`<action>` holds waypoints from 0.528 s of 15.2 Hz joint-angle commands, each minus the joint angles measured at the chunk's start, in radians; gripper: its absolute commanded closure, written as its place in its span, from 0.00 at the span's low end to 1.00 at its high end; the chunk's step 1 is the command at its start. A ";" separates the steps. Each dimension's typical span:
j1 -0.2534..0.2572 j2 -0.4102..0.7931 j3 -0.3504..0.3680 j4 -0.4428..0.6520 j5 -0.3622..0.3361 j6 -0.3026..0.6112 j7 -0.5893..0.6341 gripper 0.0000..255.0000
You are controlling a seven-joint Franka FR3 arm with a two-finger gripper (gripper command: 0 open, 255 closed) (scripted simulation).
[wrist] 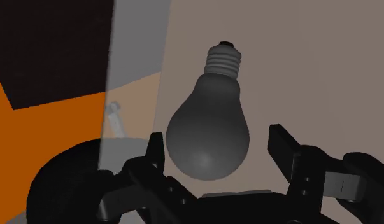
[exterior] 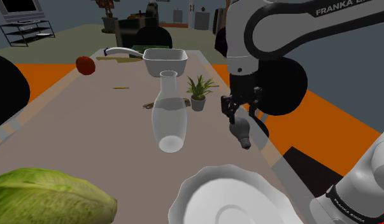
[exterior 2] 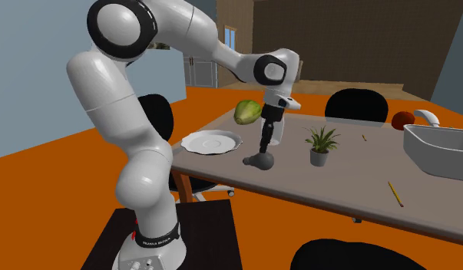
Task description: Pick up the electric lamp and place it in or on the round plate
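Orange floor, grey worktop (exterior: 88, 121), arm reaching over its near edge. Lamp (wrist: 209, 127) is a dark bulb lying on the worktop right by that edge. Tool (wrist: 219, 153) hangs over it, fingers spread either side of the globe; one pad looks close, the other is clear of it. No grip yet.

Risks, my read:
- Off-centre close nudges the bulb first; it's round, so it rolls, and the edge is right there.
- Smooth globe could squirt out of the pads.

Plate (exterior: 190, 184) is near, along the same edge, with nothing between. Glass carafe (exterior: 168, 114) stands just beside the route; a wide swing could tip it. Plant (exterior: 199, 92), lettuce (exterior: 44, 197) and white tub (exterior: 165, 62) are well apart.
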 commanded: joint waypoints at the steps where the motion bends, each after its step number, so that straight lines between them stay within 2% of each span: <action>1: -0.019 0.012 0.147 -0.013 -0.128 0.022 0.453 0.00; 2: -0.024 0.017 0.162 -0.011 -0.138 0.020 0.484 0.00; 8: -0.025 0.021 0.162 -0.089 -0.141 0.101 0.486 0.00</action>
